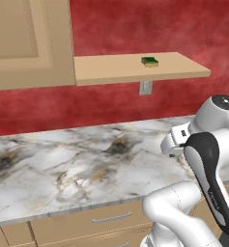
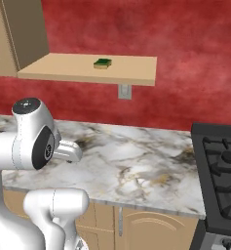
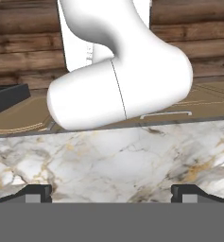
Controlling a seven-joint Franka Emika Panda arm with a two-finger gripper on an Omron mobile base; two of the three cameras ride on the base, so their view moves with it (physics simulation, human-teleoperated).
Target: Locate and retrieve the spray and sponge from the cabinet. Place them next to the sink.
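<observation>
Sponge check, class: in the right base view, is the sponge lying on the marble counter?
No: the sponge lies on the tan shelf board that juts from the cabinet, well above the counter.

Even, bright rendered light, no glare or blur; soft shadow under shelf [image 1: 135, 70]; marble counter [image 1: 63, 169] texture slightly smeared.

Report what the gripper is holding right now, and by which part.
Nothing is held. The gripper is open over the marble counter with nothing between its fingertips; the sponge lies on the cabinet shelf.
</observation>
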